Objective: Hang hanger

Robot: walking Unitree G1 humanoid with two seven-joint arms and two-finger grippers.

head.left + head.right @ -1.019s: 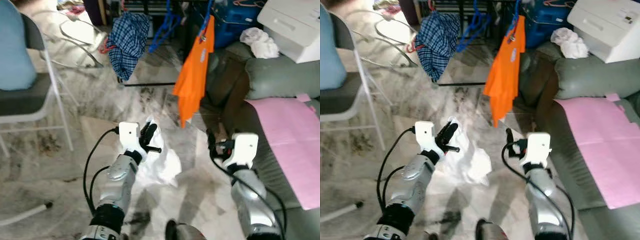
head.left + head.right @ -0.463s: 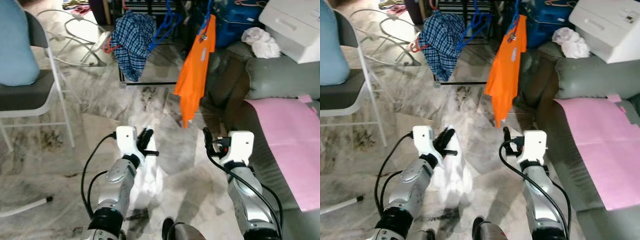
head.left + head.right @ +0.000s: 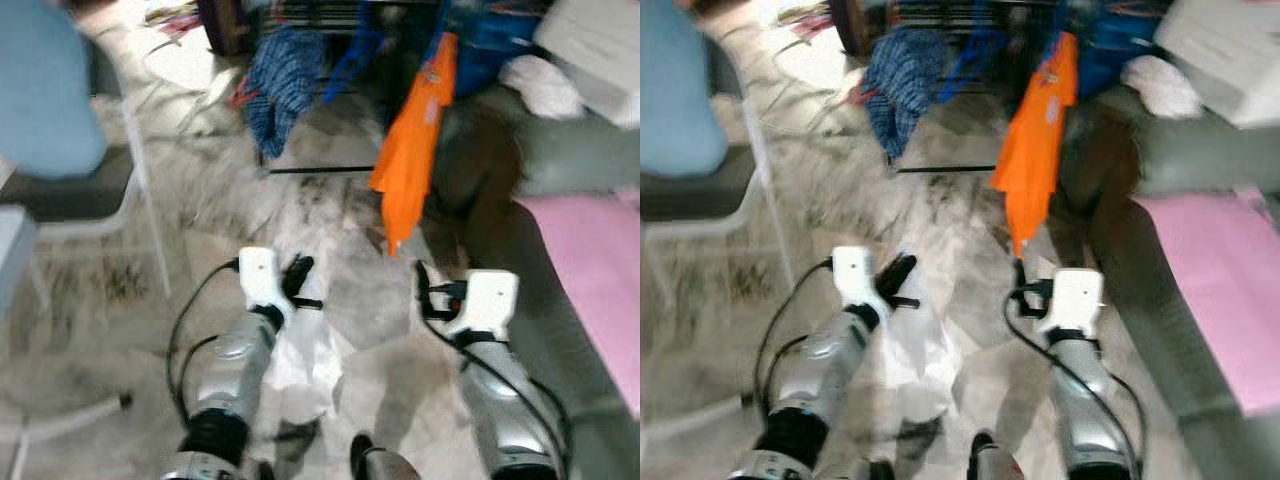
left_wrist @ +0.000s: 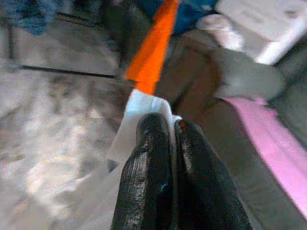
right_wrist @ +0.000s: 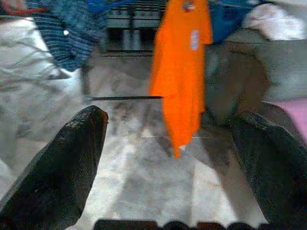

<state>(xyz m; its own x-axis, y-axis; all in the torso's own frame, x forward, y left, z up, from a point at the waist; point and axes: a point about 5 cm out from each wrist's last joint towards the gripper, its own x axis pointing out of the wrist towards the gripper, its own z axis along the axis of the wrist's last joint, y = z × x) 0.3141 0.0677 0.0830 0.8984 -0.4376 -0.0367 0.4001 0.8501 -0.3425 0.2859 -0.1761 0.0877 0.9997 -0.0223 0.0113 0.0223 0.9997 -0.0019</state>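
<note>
My left gripper is shut on a white garment that hangs limp from it above the floor; in the left wrist view the cloth is pinched between the closed fingers. My right gripper is held at the same height, open with nothing in it. Ahead, an orange shirt hangs from a dark rack, with a blue plaid shirt to its left. Blue hangers show blurred at the rack's top.
A white folding chair with a blue cushion stands at my left. A grey sofa with a pink sheet is at my right, with a white box behind it. Marbled floor lies between me and the rack's foot bar.
The whole picture has shifted and blurred, so the camera is moving. The white garment has sagged lower under the left gripper. Both grippers hold their states.
</note>
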